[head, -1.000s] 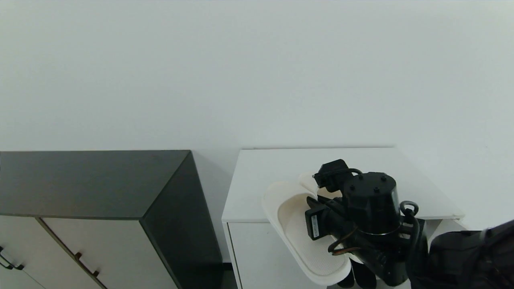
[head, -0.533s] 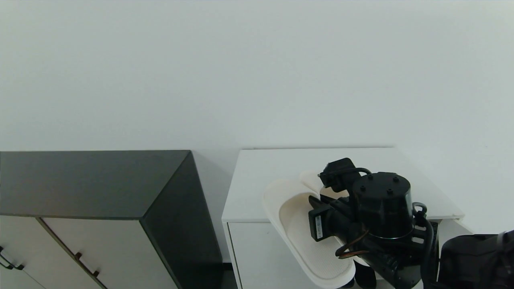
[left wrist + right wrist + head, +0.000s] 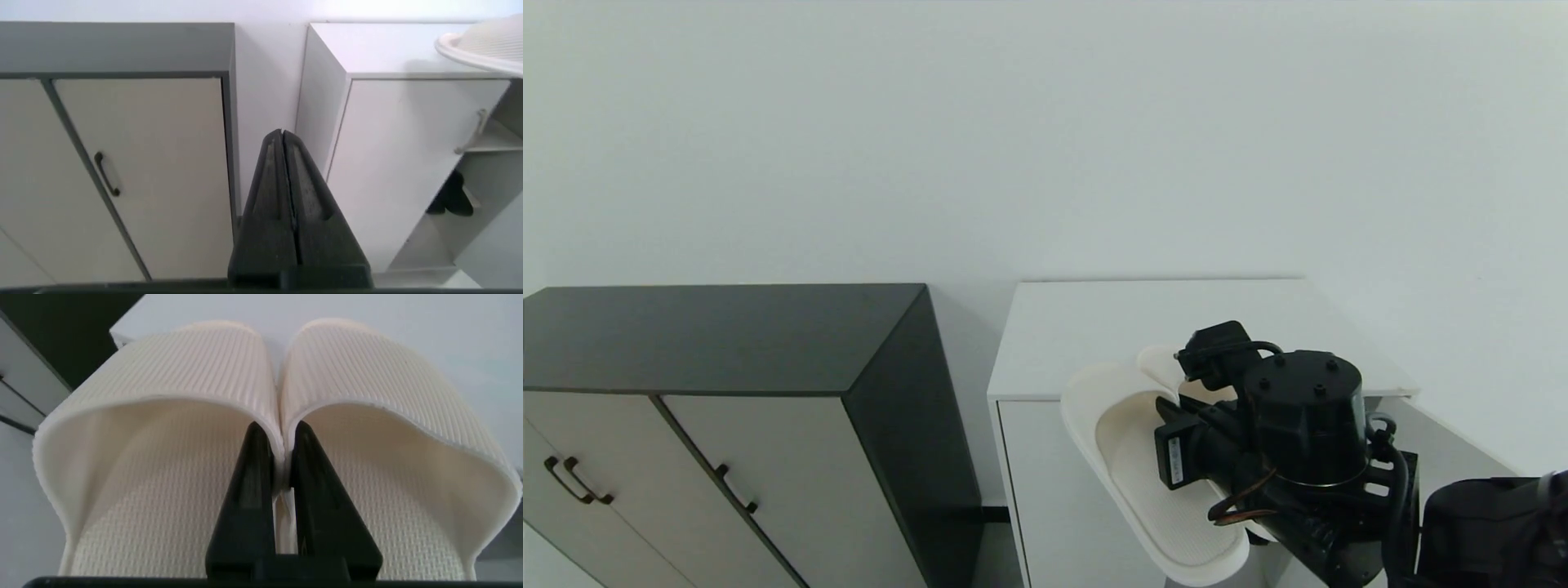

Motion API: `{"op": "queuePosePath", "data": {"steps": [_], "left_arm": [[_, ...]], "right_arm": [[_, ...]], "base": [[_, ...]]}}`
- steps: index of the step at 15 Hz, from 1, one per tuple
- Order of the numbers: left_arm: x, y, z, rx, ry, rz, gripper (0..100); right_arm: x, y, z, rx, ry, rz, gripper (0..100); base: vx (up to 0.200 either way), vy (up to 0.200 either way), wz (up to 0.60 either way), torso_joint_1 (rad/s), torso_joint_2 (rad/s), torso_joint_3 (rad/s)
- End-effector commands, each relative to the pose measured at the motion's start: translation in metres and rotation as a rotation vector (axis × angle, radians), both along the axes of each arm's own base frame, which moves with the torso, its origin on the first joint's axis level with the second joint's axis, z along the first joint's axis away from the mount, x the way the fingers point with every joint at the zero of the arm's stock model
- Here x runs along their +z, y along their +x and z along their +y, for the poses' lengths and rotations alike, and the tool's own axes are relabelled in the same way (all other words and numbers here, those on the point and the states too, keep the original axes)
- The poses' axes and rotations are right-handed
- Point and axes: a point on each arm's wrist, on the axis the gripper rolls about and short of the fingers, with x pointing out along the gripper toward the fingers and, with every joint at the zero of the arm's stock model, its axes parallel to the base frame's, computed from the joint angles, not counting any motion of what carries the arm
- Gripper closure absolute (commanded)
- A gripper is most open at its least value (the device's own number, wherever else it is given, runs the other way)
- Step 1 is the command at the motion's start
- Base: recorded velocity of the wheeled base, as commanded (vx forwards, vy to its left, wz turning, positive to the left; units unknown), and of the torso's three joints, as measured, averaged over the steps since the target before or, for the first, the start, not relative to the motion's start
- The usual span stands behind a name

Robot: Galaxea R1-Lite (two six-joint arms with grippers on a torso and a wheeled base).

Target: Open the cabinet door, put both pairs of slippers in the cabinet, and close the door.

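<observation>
My right gripper (image 3: 279, 437) is shut on a pair of cream slippers (image 3: 1143, 474), pinching their two inner edges (image 3: 278, 392) together. It holds them tilted in front of the white cabinet (image 3: 1143, 318), near its top front edge. In the left wrist view the cabinet's right side stands open, with a shelf (image 3: 500, 147) and a dark pair of slippers (image 3: 452, 196) lower down inside. A handle (image 3: 472, 135) sits on the cabinet's closed front panel. My left gripper (image 3: 283, 143) is shut on nothing, low down and facing the gap between the two cabinets.
A dark-topped cabinet (image 3: 719, 335) with pale doors and dark handles (image 3: 731, 490) stands just left of the white one, with a narrow gap (image 3: 980, 457) between them. A plain white wall (image 3: 1045, 139) runs behind both.
The head camera has shifted, so more of both cabinet fronts shows. My right gripper has drifted slightly right with the cream slippers still in it.
</observation>
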Motion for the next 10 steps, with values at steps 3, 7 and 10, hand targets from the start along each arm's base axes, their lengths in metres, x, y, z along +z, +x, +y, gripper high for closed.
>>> {"op": "queuePosePath", "data": {"steps": [3, 7, 10], "left_arm": [[0.0, 0.0, 0.0, -0.001, -0.002, 0.0, 100], [0.0, 0.0, 0.0, 0.001, -0.004, 0.0, 100], [0.0, 0.0, 0.0, 0.001, -0.004, 0.0, 100]], "right_arm": [[-0.0012, -0.0002, -0.0001, -0.007, 0.005, -0.005, 100], [-0.0042, 0.0005, 0.0006, -0.008, 0.001, -0.004, 100], [-0.006, 0.0, 0.0002, -0.006, -0.004, 0.0, 100]], "base": [[-0.2, 0.0, 0.0, 0.001, 0.0, 0.002], [0.0, 0.0, 0.0, 0.0, 0.0, 0.0], [0.0, 0.0, 0.0, 0.0, 0.0, 0.0]]}}
